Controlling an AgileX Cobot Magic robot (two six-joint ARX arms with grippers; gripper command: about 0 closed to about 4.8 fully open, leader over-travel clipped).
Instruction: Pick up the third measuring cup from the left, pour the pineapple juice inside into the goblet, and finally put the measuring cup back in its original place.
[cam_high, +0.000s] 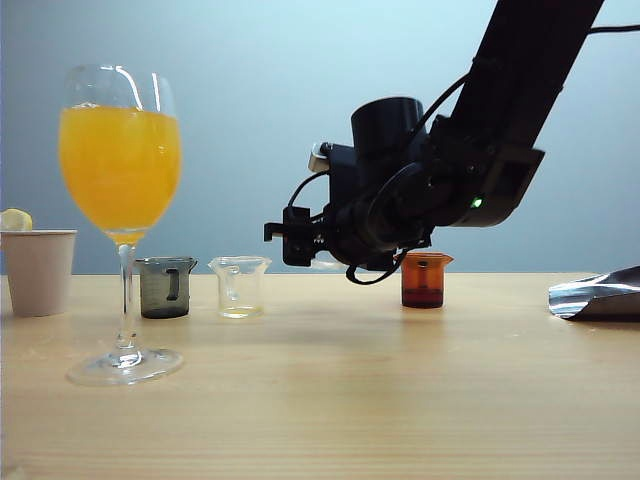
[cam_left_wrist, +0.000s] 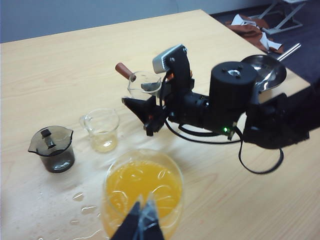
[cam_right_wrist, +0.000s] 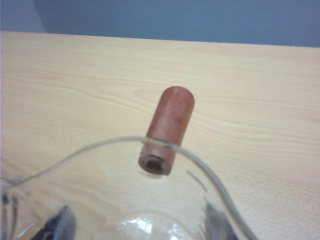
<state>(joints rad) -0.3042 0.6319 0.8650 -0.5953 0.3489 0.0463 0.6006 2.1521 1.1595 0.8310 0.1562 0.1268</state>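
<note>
Four measuring cups: dark (cam_left_wrist: 51, 150), clear (cam_left_wrist: 102, 130), amber (cam_high: 423, 279), held one (cam_left_wrist: 145, 85). One goblet (cam_high: 120, 150), one paper cup (cam_high: 38, 270), one cork-like cylinder (cam_right_wrist: 166, 129).

Right gripper (cam_left_wrist: 150, 107) held level above table, clamping cup; left gripper (cam_left_wrist: 142, 220) jaws together.

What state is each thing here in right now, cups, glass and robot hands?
Goblet: upright, nearly full of orange juice.
Third measuring cup: gripped, looks empty.
Right gripper: fingers closed on that cup, mid-table.
Left gripper: fingers together, above the goblet.
Clear cup: upright, a little pale liquid.
Dark cup: upright.
Amber cup: upright.
Paper cup: upright.
</note>
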